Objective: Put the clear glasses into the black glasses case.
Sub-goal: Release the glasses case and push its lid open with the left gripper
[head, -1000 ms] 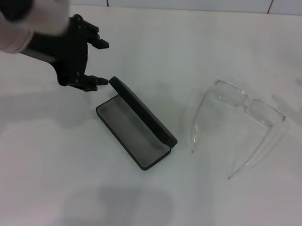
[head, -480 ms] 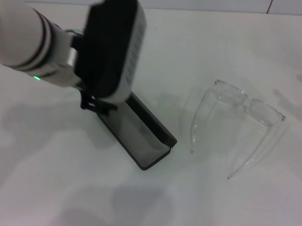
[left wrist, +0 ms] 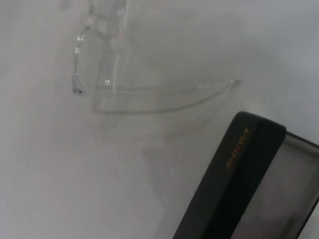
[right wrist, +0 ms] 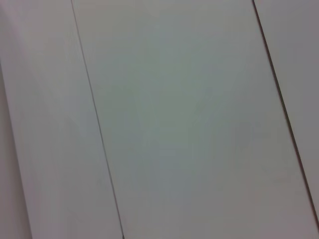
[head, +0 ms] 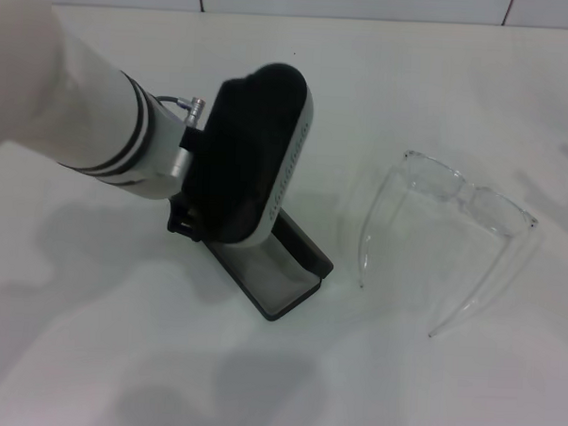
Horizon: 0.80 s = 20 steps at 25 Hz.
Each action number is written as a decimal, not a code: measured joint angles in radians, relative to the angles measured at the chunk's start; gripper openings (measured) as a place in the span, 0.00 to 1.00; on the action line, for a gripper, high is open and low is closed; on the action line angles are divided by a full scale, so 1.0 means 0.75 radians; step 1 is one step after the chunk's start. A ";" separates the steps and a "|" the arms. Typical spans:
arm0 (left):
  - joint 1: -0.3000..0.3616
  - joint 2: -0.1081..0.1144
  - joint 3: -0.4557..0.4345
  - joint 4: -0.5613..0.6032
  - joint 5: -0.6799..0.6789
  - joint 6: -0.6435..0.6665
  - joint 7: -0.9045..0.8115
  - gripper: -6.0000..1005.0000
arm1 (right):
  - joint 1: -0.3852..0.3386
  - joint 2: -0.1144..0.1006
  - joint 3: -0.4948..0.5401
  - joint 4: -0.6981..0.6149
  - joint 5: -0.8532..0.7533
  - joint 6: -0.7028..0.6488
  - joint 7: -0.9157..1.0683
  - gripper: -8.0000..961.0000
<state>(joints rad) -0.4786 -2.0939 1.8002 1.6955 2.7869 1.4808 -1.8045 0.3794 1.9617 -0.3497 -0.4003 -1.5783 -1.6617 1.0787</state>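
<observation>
From the head view the left end effector point(head: 191, 218) hangs over the open matte black hinged glasses case point(head: 295, 284) on the white bench point(head: 117, 357); whether it is open or closed I cannot tell. The transparent plastic wraparound glasses point(head: 453, 230) lie well right of the case. Only the left wrist view shows the lid's orange lettering point(left wrist: 237, 148).

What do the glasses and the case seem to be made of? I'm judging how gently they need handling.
The clear glasses look like transparent moulded plastic, glossy: the table shows straight through lenses and arms alike. The black glasses case looks like a stiff shell with a matte black covering, grey soft-looking lining inside and orange lettering on the lid; whether the shell is plastic or covered board cannot be told.
</observation>
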 joint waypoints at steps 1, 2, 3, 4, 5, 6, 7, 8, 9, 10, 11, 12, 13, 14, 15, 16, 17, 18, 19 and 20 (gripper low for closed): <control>0.001 0.000 0.012 -0.003 0.011 -0.008 0.000 0.60 | -0.004 0.000 0.000 0.000 0.000 -0.006 0.000 0.90; 0.001 0.000 0.021 -0.004 0.015 -0.013 0.000 0.56 | -0.007 -0.001 0.000 0.000 0.000 -0.013 0.000 0.90; 0.002 0.000 0.028 -0.005 0.016 -0.017 0.000 0.52 | -0.011 -0.001 0.001 0.000 0.001 -0.020 0.000 0.90; 0.002 0.000 0.036 -0.005 0.016 -0.022 0.001 0.48 | -0.016 -0.003 0.001 0.000 0.005 -0.028 0.000 0.90; 0.002 0.000 0.042 -0.005 0.016 -0.024 0.000 0.44 | -0.021 -0.003 0.002 0.000 0.009 -0.033 0.000 0.90; 0.002 0.000 0.047 -0.004 0.016 -0.025 0.000 0.43 | -0.025 -0.005 0.002 0.000 0.012 -0.037 0.000 0.90; 0.002 0.000 0.050 -0.002 0.015 -0.025 0.000 0.42 | -0.028 -0.005 0.002 0.000 0.015 -0.040 0.000 0.90; 0.002 0.000 0.053 0.000 0.015 -0.026 -0.001 0.41 | -0.031 -0.005 0.002 0.000 0.018 -0.043 0.000 0.90; 0.003 0.000 0.053 0.002 0.016 -0.028 -0.001 0.40 | -0.033 -0.005 0.002 0.000 0.020 -0.045 0.000 0.90; 0.004 0.000 0.054 0.003 0.015 -0.034 -0.003 0.39 | -0.035 -0.006 0.002 0.000 0.022 -0.046 0.000 0.90; 0.006 0.000 0.054 0.004 0.016 -0.039 -0.004 0.38 | -0.037 -0.006 0.002 0.000 0.023 -0.046 0.000 0.90; 0.007 0.000 0.054 0.005 0.016 -0.044 -0.006 0.37 | -0.039 -0.006 0.002 0.000 0.024 -0.047 0.001 0.90; 0.008 0.000 0.055 0.007 0.018 -0.046 -0.008 0.36 | -0.041 -0.006 0.002 0.000 0.027 -0.048 0.001 0.90; 0.008 0.000 0.056 0.010 0.023 -0.048 -0.013 0.35 | -0.042 -0.006 0.002 0.000 0.029 -0.050 0.001 0.90; 0.008 0.000 0.056 0.013 0.025 -0.047 -0.017 0.34 | -0.044 -0.006 0.002 0.000 0.030 -0.052 0.001 0.90; 0.008 0.001 0.060 0.016 0.028 -0.045 -0.022 0.33 | -0.045 -0.006 0.002 0.000 0.030 -0.054 0.001 0.90; 0.007 0.002 0.065 0.019 0.034 -0.042 -0.026 0.34 | -0.045 -0.006 0.002 0.000 0.031 -0.056 0.001 0.90; 0.003 0.005 0.075 0.021 0.044 -0.034 -0.030 0.34 | -0.045 -0.006 0.002 0.000 0.032 -0.057 0.001 0.91; -0.001 0.007 0.085 0.023 0.051 -0.027 -0.035 0.34 | -0.045 -0.007 0.002 0.000 0.032 -0.057 0.004 0.90; -0.006 0.009 0.093 0.026 0.058 -0.020 -0.039 0.35 | -0.045 -0.008 0.002 0.000 0.033 -0.058 0.008 0.90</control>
<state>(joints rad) -0.4828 -2.0872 1.8697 1.7149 2.8302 1.4660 -1.8338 0.3457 1.9559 -0.3482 -0.4004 -1.5534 -1.7049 1.0845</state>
